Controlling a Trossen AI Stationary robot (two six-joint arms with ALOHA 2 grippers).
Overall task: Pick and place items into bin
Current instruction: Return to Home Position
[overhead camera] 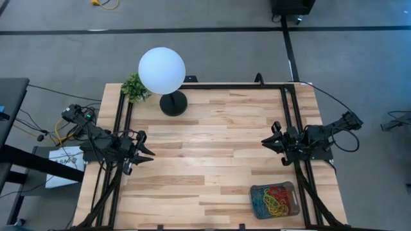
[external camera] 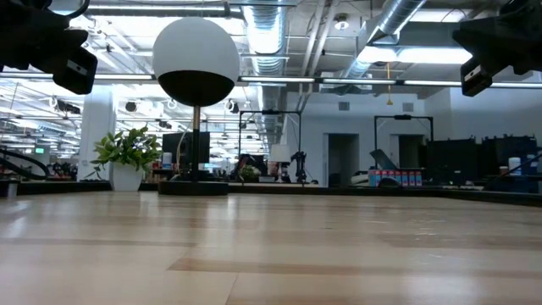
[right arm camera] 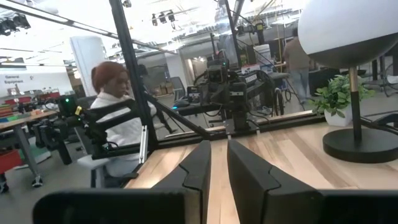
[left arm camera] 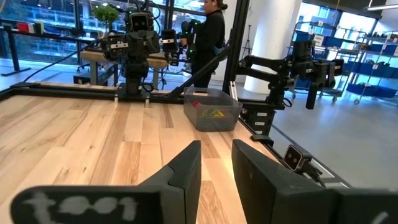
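High view first, reading from left to right. Finds the left gripper point(overhead camera: 146, 153) poised over the left edge of the wooden table point(overhead camera: 212, 147), aimed inward toward the middle. Confirms through the left wrist view point(left arm camera: 216, 146) two dark fingers point(left arm camera: 186, 171) parted by a narrow gap, clamping nothing, with bare planks showing between them. Places a small green plant point(overhead camera: 135, 86) at the far left corner and, just beside it, a white globe lamp point(overhead camera: 162, 69) on its round black base. Meets the same lamp point(external camera: 196, 63) and plant point(external camera: 127, 152) on the left side of the low view. Reaches the right gripper point(overhead camera: 266, 141) over the table's right edge, facing the left one, well apart from it. Shows in the right wrist view point(right arm camera: 219, 143) fingers likewise slightly parted and holding nothing. Ends at the bin point(overhead camera: 275, 185), flat on the table by the near right corner, beside the right arm's base and apart from both grippers. Holds the rubber bands point(overhead camera: 276, 200) inside it, a tangle of red, yellow, green and grey-blue loops. Catches the bin point(left arm camera: 208, 123) again in the left wrist view, with red and yellow loops visible through its wall. Glimpses a standing person point(left arm camera: 208, 37) beyond the table there, and a seated person point(right arm camera: 115, 106) in the right wrist view.
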